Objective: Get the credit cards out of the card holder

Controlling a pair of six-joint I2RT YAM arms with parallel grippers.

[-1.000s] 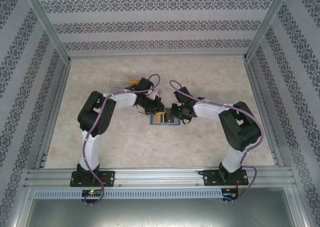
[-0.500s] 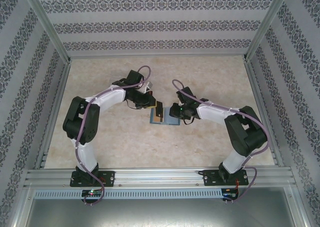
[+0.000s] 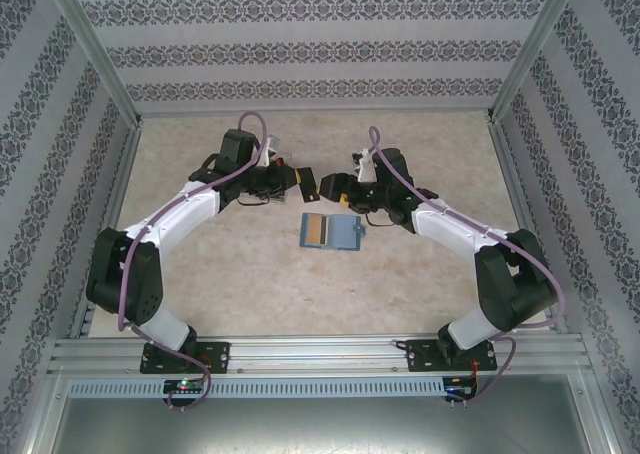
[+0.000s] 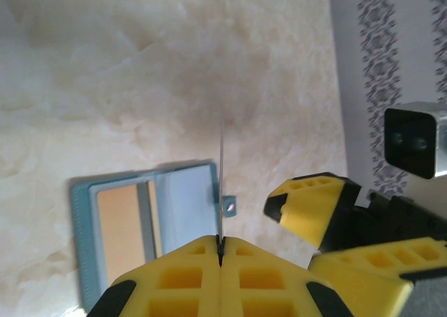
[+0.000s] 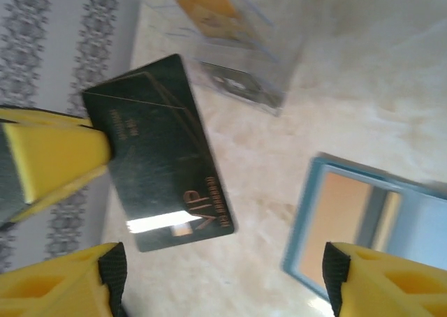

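**Black card out, one card left in the holder**

Left claw (image 4: 220, 241) is clamping shut on the black card (image 5: 160, 156). It's pinching one long edge near a corner, so most of the card is sticking out free. From the left wrist the card is showing edge-on, a thin line rising from the closed fingers.

Right claw (image 5: 223, 261) is standing wide, holding nothing, and facing the card's free end from just beside it. My read: it's either lining up to receive the card or waiting clear.

Both claws are hovering over the bench (image 3: 420, 274) on the far side of the card holder (image 3: 330, 231), not touching it. The holder is lying open and flat, with its clasp tab (image 4: 229, 207) poking out from one edge. An orange-gold card (image 4: 119, 219) is sitting in one pocket, so the job isn't done.

Further out, near the wall, an orange card (image 5: 209, 13) and a dark card (image 5: 241, 79) are lying in a clear plastic box on the bench. That's probably the drop box, and likely where the black card is heading.
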